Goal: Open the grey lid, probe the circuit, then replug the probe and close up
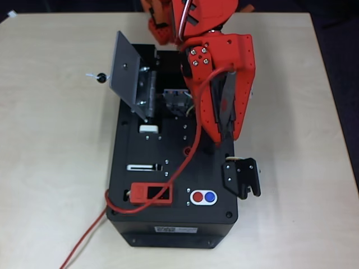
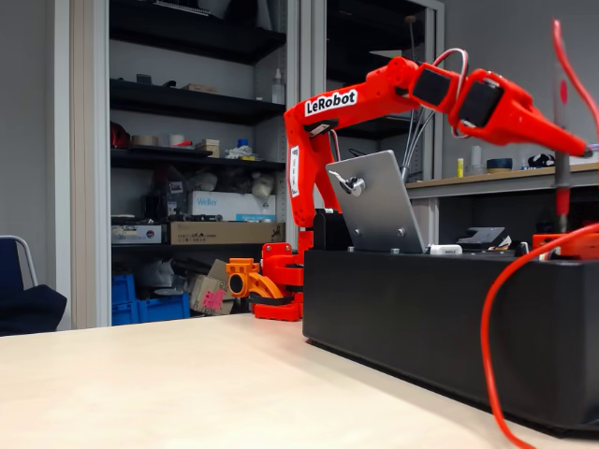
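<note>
One red wire is snaking off the black box's left edge, past the red display module and the red-and-blue button pair. It's leading up to the probe, which the gripper is clamping upright over the box's right side, probably ready for the circuit near the far edge. Beside that, the grey lid is standing tilted open, exposing the recess. "LeRobot" is showing on the arm.
</note>
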Controlling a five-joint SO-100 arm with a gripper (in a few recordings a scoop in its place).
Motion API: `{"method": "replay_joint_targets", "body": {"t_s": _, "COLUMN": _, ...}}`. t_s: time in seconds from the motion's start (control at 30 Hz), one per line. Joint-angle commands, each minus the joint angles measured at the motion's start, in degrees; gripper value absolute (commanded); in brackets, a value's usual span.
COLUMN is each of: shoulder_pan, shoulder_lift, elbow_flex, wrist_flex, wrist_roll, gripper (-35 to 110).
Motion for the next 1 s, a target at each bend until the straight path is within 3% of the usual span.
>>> {"method": "replay_joint_targets", "body": {"t_s": 0.0, "shoulder_pan": -0.26, "shoulder_lift": 2.37, "elbow_flex": 1.14, "wrist_flex": -0.53, "wrist_roll": 0.09, "gripper": 0}}
{"method": "replay_joint_targets", "body": {"t_s": 0.97, "shoulder_pan": 0.62, "shoulder_lift": 5.01, "elbow_flex": 3.69, "wrist_flex": 0.09, "wrist_roll": -0.79, "gripper": 0}}
